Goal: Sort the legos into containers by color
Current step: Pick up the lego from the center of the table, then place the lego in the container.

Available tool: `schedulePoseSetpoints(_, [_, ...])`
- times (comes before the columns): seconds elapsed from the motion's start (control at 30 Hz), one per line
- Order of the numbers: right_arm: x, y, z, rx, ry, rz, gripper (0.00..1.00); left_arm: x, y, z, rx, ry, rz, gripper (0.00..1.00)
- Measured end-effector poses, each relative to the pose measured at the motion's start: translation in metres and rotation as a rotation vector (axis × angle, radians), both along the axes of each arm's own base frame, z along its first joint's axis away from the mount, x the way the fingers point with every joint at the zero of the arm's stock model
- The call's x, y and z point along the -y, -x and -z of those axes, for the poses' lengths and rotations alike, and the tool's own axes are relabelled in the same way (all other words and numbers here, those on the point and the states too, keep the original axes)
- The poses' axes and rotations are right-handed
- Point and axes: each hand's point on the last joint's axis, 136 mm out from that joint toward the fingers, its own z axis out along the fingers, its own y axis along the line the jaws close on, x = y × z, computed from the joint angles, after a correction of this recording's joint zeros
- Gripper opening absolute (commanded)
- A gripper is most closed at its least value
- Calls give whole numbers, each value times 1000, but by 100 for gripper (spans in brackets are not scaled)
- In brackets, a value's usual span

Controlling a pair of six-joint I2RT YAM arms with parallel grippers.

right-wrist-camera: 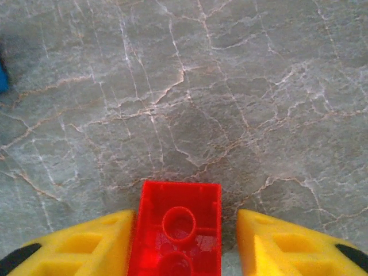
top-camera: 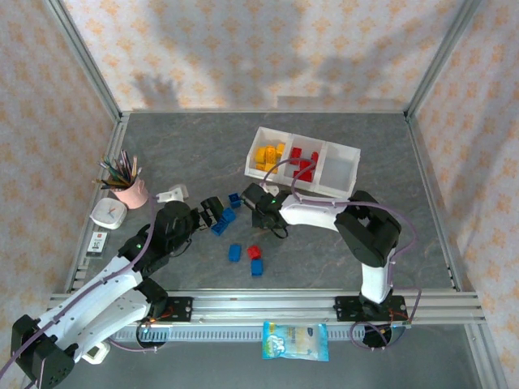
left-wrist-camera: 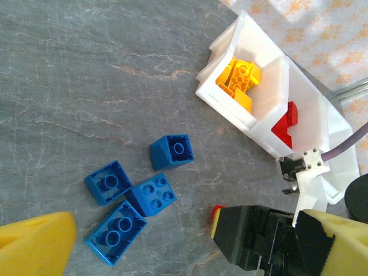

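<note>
Straddling a red lego on the tabletop near the white tray, the right pincer touches it with one finger only; the left pincer stands spread by blue legos.

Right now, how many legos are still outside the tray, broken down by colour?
Blue legos: 6
Red legos: 2, one of them between the right gripper's fingers
Yellow legos: 0, the ones in view lie in the white tray
Total outside the tray: 8
</note>
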Motion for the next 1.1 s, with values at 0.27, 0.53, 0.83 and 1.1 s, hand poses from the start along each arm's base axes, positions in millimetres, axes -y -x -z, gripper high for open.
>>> schedulePoseSetpoints(0.27, [2, -1, 2, 14, 9, -3, 27, 4, 0, 3, -15, 3, 17, 99])
schedulePoseSetpoints(0.53, [10, -8, -23, 53, -25, 8, 25, 12, -3, 6, -38, -1, 47, 99])
schedulePoseSetpoints(0.83, [74, -87, -84, 206, -51, 183, 27, 39, -23, -5, -26, 14, 124, 99])
schedulePoseSetpoints(1.1, [129, -173, -95, 284, -17, 324, 28, 58, -41, -16, -1, 8, 177, 99])
